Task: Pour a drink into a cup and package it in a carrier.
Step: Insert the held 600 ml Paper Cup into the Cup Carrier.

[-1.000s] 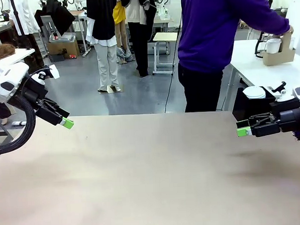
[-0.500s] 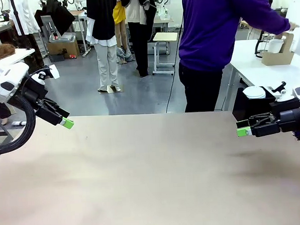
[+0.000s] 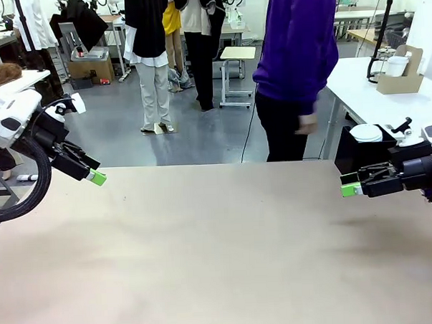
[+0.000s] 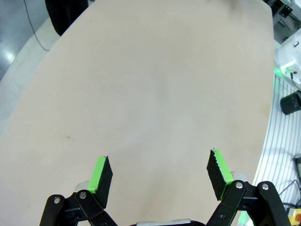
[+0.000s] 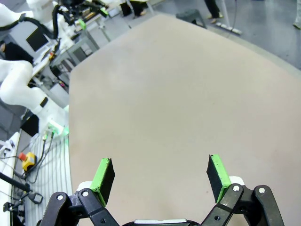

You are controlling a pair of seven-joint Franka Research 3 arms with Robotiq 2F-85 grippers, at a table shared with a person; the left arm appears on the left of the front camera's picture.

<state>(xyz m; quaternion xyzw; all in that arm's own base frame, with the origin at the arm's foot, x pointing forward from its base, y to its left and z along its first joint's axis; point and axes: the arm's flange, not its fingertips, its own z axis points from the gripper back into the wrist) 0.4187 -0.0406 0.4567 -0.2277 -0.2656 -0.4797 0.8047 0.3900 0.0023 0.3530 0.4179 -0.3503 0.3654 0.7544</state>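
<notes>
Both grippers hang above the bare beige table (image 3: 220, 262) with nothing between their fingers. On the robot's left, the left gripper (image 3: 96, 176) sits near the table's far-left edge, angled downward and toward the middle; its wrist view shows the 2 green-padded fingers (image 4: 100, 176) spread wide apart over plain tabletop. On the opposite side, the right gripper (image 3: 350, 189) points roughly level toward the table's centre, close to the right edge, and its own wrist view likewise shows the 2 fingers (image 5: 104, 178) standing well apart with only table surface beyond them. The 2 grippers are well apart from each other, one at each side. A person in a purple top (image 3: 297, 51) and dark trousers stands at the far edge of the table, right of centre, with one hand (image 3: 305, 123) hanging at the hip. Behind and to the right, on a separate white table (image 3: 374, 98), stands the brown cardboard carrier (image 3: 402, 78) with its upright handle, and a white cup (image 3: 396, 66) sits in it. The press jug with the drink cannot be made out clearly beside it. Just behind the right gripper, a black box (image 3: 355, 152) carries a white lid-like disc (image 3: 365, 132) on top.
</notes>
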